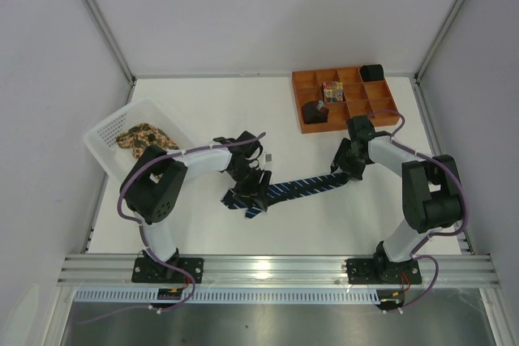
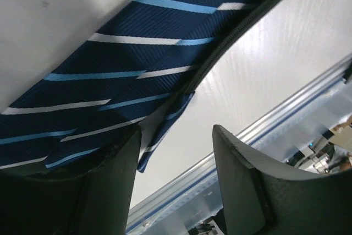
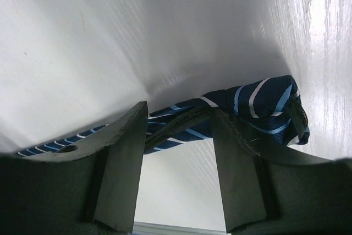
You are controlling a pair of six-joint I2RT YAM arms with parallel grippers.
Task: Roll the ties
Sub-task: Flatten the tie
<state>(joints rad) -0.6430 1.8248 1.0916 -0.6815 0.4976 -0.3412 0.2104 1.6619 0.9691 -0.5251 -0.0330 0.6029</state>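
The right end effector, jaws parted astride the folded tip of the navy pale-striped fabric necktie, would best roll evenly toward the wide-jawed left end effector.

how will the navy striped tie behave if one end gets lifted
Probably floppy: the navy tie lies flat and creased on the table. Its rolled end looks loose, so it may unroll. Likely light too.
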